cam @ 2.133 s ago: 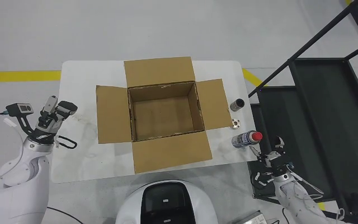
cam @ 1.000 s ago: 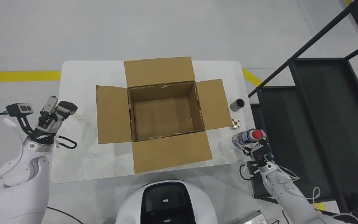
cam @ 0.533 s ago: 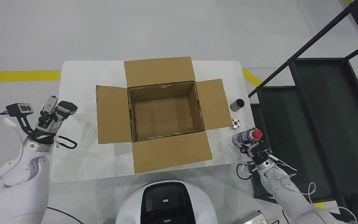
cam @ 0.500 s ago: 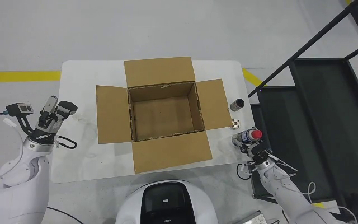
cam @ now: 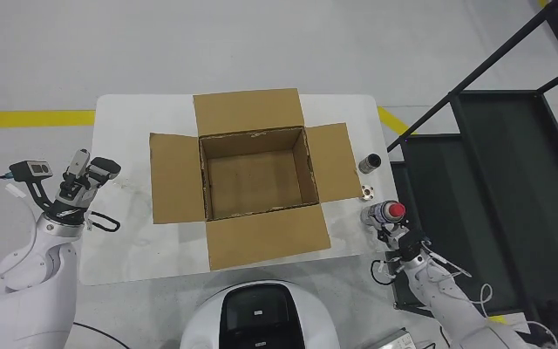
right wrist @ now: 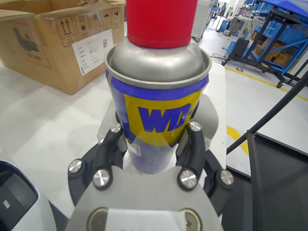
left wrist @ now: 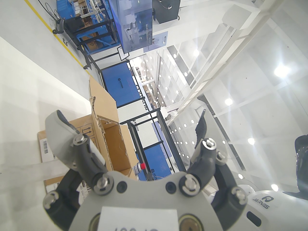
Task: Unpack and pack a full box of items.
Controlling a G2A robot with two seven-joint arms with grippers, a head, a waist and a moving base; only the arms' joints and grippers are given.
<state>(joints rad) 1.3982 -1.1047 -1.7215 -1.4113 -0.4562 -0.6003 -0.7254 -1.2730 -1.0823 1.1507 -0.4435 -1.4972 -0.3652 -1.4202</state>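
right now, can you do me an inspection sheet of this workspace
surface: white table, nothing spilled
job's things: cardboard box open, flaps out, no items seen inside; spray can, dark cylinder and pale fitting right of it near the table edge
clutter: nothing seen
grippers: right gripper shut on the spray can; left gripper open, off the table's left edge
cables: black cable loop by the left arm
surroundings: black metal rack right of the table; yellow floor line

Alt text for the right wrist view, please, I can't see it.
A blue-and-yellow spray can with a red cap stands upright in the right gripper, whose fingers appear closed on it. Behind it, an open cardboard box sits on the white table.
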